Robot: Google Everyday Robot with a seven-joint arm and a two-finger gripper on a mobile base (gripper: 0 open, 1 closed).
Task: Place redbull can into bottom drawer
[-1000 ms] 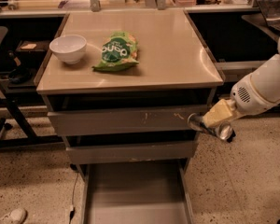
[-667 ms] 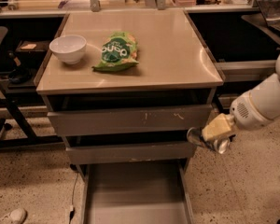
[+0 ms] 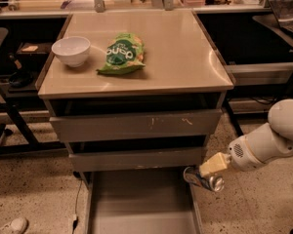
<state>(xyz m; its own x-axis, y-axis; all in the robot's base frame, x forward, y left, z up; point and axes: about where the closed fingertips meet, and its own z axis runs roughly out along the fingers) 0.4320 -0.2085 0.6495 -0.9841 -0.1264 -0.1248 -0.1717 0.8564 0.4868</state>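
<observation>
My gripper (image 3: 207, 172) is at the lower right, beside the cabinet's right side. It is shut on the redbull can (image 3: 203, 179), a slim silver can held lying sideways. The can hangs over the right wall of the bottom drawer (image 3: 141, 208). That drawer is pulled out, a wide shallow grey tray with a bare flat floor. The white arm reaches in from the right edge of the view.
On the beige cabinet top (image 3: 180, 57) stand a white bowl (image 3: 71, 50) and a green snack bag (image 3: 122, 53). The two upper drawers (image 3: 136, 126) are slightly open. Dark shelving flanks both sides. A cable (image 3: 77, 199) hangs left of the drawer.
The gripper with the can has moved down and slightly left, from the level of the upper drawers to just above the bottom drawer's right wall.
</observation>
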